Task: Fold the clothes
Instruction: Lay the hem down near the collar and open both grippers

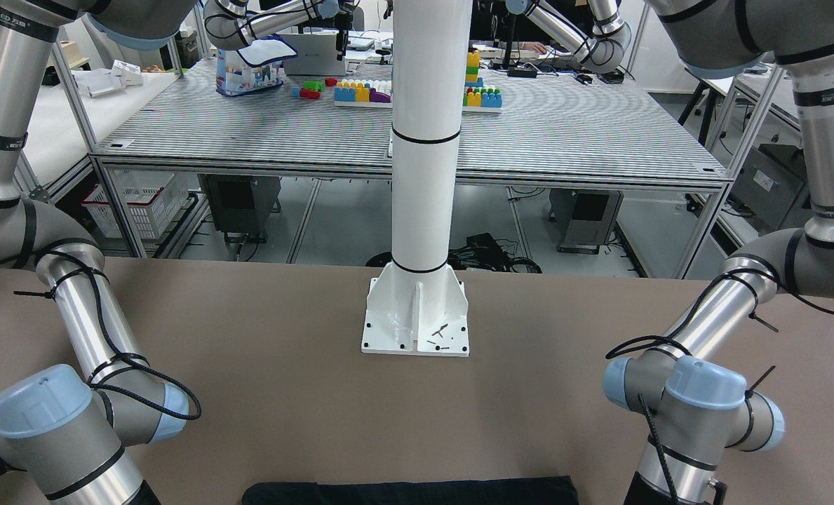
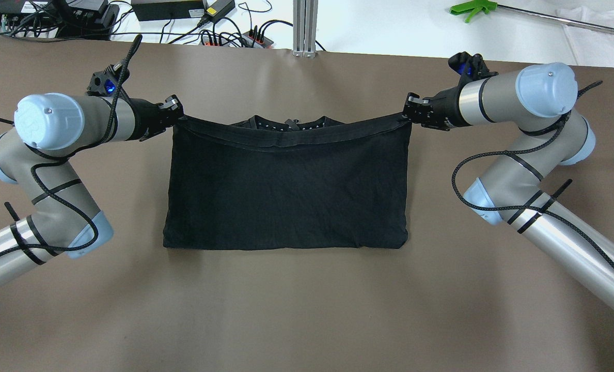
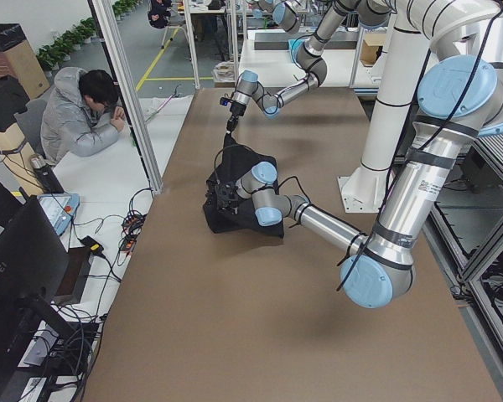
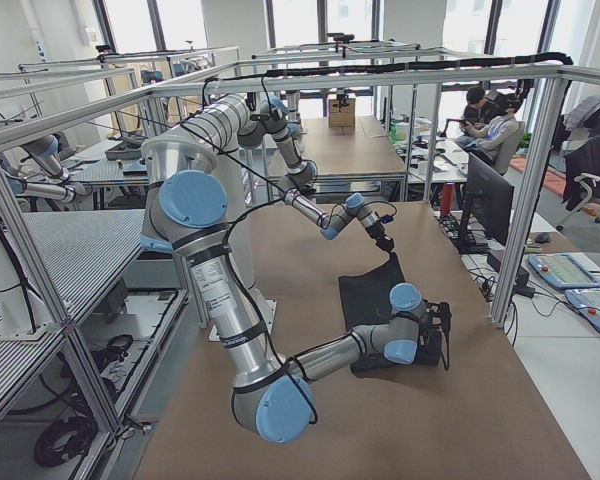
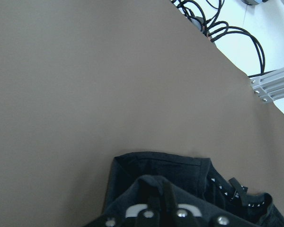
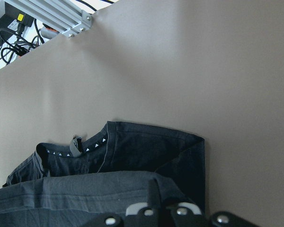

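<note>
**A:** Where was the black garment (image 2: pixel 286 191) at that point?

**B:** In the middle of the overhead view. It lay on the brown surface (image 2: pixel 307 310), doubled over with the fold along its lower edge. I held the top layer's hem along the upper edge, strung between my two grippers. Just beyond the hem, the collar and its tag peeked out.

**A:** And the grippers themselves?

**B:** My left gripper (image 2: pixel 178 118) was pinched tight on the hem's corner at the upper left of the garment. My right gripper (image 2: pixel 406 114) was clamped the same way on the corner at the upper right. In both wrist views the fingers were closed with dark fabric bunched around them.

**A:** So what was left?

**B:** By my reckoning, I only had to lay that hem down squarely and let go.

**A:** What could have spoiled it?

**B:** Several things.
- The hem dipped a little in the middle, so a slack set-down might have left a wrinkle or a rolled edge there.
- If one side had opened before the other, the top layer could have skewed, because the cloth is soft and slides easily.
- Pulling the corners too far apart might have dragged the bottom layer across the surface and shifted the fold.
- Going too low, a finger might have snagged the layer underneath and tugged it up on the way out.
</note>
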Robot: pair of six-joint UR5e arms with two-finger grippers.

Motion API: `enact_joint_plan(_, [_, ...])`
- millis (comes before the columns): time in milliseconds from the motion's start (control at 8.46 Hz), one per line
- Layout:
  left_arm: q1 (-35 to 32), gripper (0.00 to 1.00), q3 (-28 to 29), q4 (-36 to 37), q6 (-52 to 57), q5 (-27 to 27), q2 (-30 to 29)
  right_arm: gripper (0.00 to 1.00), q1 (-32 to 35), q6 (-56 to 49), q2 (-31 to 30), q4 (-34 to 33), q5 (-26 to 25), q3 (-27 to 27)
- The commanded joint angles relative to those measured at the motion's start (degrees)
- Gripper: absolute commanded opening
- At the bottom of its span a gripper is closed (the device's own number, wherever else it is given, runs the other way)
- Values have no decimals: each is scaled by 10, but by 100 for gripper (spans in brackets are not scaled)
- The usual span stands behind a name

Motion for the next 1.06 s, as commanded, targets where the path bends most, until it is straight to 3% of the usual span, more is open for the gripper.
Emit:
enact_joint_plan(0, [-3, 0, 1, 26, 0, 0, -16, 0, -3, 0, 14, 0, -20, -22])
enact_joint_plan(473, [-3, 0, 11, 26, 0, 1, -12, 0, -11, -2, 12, 3, -35, -33])
enact_joint_plan(591, [-3, 0, 14, 26, 1, 3, -10, 46, -17, -1, 13, 4, -35, -31])
enact_joint_plan(709, [-3, 90, 16, 26, 5, 15, -9, 93, -23, -1, 14, 4, -36, -26])
enact_joint_plan(828, [-3, 100, 17, 26, 2, 37, -9, 94, -24, 0, 12, 3, -37, -26])
enact_joint_plan(946, [-3, 100, 20, 27, 4, 38, -8, 93, -24, 0, 12, 2, -35, -26])
